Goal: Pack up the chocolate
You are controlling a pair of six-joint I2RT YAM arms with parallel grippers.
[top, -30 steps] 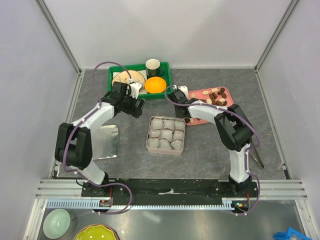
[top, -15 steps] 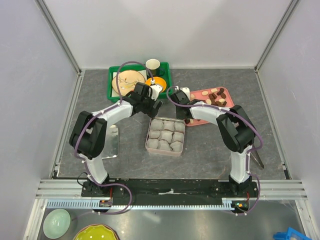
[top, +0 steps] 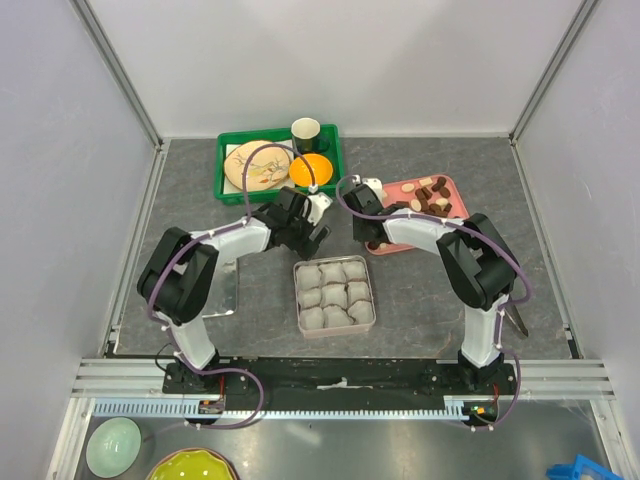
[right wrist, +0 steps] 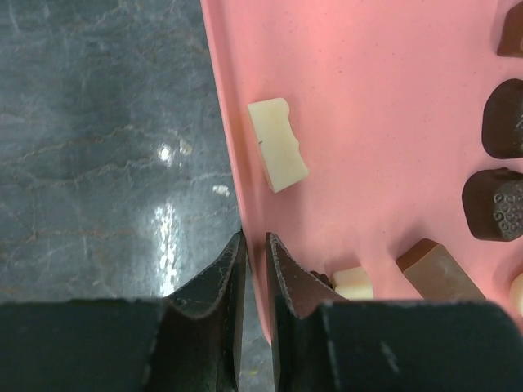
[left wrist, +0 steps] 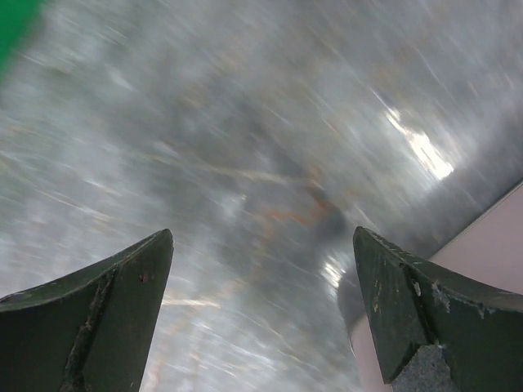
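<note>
A: Where's the chocolate?
B: On the pink tray, far right of the desk. The right pincer looks pinched nearly closed on the tray's left rim. The left pincer is wide open and empty.
A: Advice?
B: Drag slowly toward the tin, keeping the tray flat.

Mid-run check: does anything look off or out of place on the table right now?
Yes. The right gripper is pinched on the pink tray's rim, not on any chocolate. The tin of paper cups also sits slightly askew on the table. Nothing looks spilled.
</note>
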